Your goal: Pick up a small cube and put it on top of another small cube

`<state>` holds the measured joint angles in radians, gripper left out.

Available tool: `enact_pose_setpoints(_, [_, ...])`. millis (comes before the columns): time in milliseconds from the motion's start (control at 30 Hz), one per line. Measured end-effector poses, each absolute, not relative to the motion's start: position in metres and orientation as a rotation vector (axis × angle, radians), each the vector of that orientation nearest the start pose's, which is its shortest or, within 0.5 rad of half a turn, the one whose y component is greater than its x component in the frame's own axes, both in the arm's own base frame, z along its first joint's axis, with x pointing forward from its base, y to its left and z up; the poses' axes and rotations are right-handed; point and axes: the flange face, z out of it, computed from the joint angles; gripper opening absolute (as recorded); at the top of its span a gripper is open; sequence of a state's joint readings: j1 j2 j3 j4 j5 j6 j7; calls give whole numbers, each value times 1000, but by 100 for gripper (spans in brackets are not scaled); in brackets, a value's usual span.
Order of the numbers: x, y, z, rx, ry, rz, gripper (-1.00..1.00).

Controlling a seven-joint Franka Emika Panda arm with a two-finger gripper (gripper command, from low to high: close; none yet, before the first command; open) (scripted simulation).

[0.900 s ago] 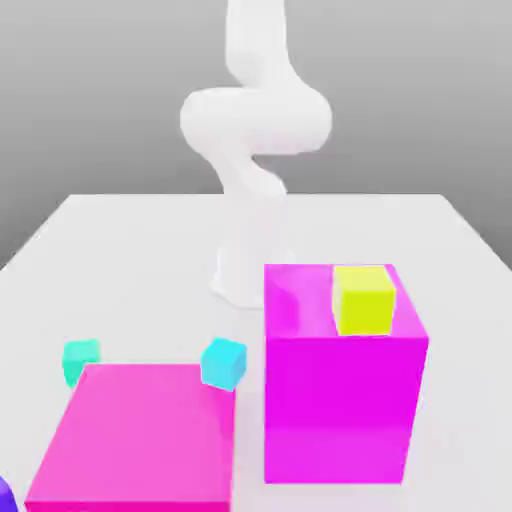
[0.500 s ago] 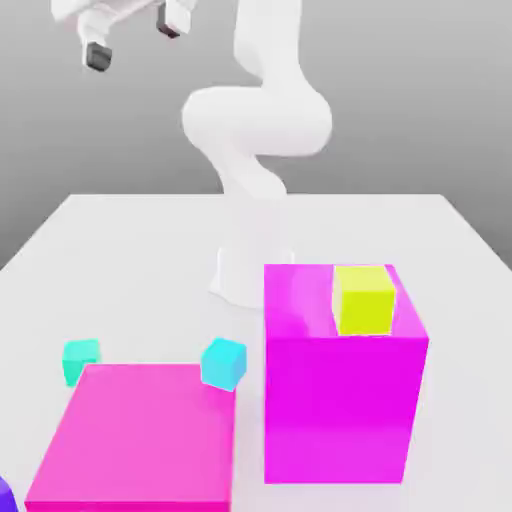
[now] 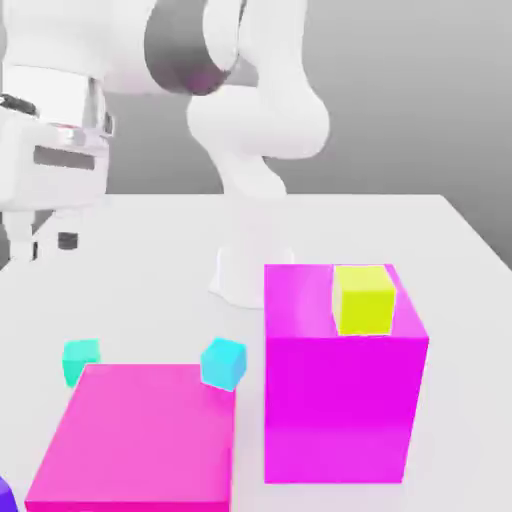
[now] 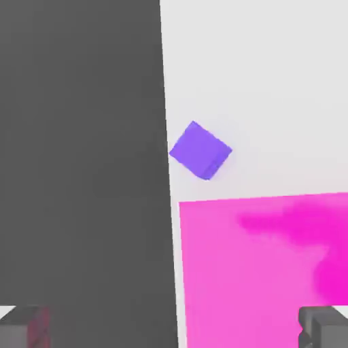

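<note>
End effector spread open above matte table; smooth teal cube, lime cube apart.

Lowered from high above the table's far-left part to still well above the table at the exterior view's left edge: gripper, fingers spread wide. Arm now swung forward, looming large.

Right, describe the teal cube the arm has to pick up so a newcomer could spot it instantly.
Find the flat magenta slab low on the exterior view's left, beside the tall magenta block. Just off the slab's far corner on the exterior view's left, the small teal cube sits on the white table. It is greener than the sky-cyan cube at the slab's other far corner, and much smaller than the lime cube atop the tall block.
</note>
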<state>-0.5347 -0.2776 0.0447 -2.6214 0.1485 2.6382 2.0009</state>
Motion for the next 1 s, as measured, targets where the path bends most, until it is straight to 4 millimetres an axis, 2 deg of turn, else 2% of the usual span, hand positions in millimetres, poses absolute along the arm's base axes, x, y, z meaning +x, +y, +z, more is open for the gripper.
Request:
enact_pose_setpoints(300, [331, -251, 277, 29, 2997, -84, 0])
enact_pose_setpoints(567, [260, -271, 204, 809, 3016, -7, 0])
enact_pose_setpoints(633, [254, -271, 188, 881, 3014, -11, 0])
enact_pose_setpoints(833, [253, -271, 138, 897, 3016, -16, 0])
enact_pose_setpoints(867, [253, -270, 131, 897, 3014, -9, -100])
enact_pose_setpoints(1000, [253, -270, 131, 896, 3013, -10, -100])
